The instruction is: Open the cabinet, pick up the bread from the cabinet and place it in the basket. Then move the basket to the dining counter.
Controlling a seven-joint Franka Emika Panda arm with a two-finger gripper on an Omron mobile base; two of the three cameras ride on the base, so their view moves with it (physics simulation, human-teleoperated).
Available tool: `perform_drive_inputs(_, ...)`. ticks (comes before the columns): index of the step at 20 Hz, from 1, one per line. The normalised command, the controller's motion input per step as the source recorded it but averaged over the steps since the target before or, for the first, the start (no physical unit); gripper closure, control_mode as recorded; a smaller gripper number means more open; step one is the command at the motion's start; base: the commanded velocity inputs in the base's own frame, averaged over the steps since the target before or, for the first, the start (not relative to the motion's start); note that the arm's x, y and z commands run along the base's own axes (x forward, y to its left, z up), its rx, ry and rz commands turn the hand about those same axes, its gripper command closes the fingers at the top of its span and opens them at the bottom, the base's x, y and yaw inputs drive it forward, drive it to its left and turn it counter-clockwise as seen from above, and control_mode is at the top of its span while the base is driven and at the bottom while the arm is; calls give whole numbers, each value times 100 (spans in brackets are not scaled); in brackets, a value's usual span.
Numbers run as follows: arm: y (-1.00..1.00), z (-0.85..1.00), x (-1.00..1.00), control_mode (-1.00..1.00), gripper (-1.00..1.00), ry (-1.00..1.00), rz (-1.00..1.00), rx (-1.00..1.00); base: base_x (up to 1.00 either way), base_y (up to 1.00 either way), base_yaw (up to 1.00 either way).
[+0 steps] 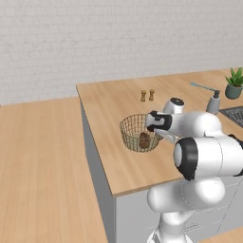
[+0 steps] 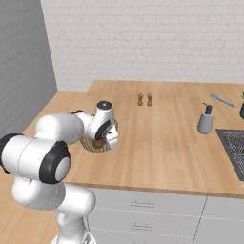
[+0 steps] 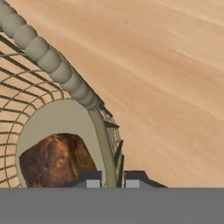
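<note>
You see the gripper (image 3: 109, 181) clenched on the basket (image 1: 132, 133) rim, one tip inside the wall and one outside, the wire wall running between them in the hand view. In both base views the arm's white wrist covers part of the basket, so the contact itself is hidden there. The bread (image 3: 57, 159) lies on the basket's pale bottom; its lower part is cut off in the hand view, and in the left base view it reads as a small brown lump through the weave. The basket rests on the wood-topped counter (image 1: 109, 104), near its left edge.

Farther back on the same top stand two small brown shakers (image 1: 147, 95), well apart from the basket. To the right you have a grey soap dispenser (image 2: 206, 119), a sink (image 2: 233, 145) cut off at the frame edge, a potted plant (image 1: 234, 83) and a teal utensil (image 2: 221, 100), too small to identify.
</note>
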Motion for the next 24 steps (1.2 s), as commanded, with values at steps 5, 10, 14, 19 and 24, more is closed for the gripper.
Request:
perform_drive_inputs(5, 0, -4, 5, -100, 100, 3, 1, 0, 0, 0, 0)
perform_drive_inputs(10, 3, 0, 8, -100, -100, 2, 0, 0, 0, 0, 0)
perform_drive_inputs(14, 5, 2, 4, -100, -100, 0, 0, 0, 0, 0, 0)
perform_drive_inputs(19, 4, 26, 2, -100, -100, 1, 0, -1, 0, 0, 0)
perform_drive_inputs(24, 15, 100, -45, -100, -100, -18, 13, -11, 0, 0, 0)
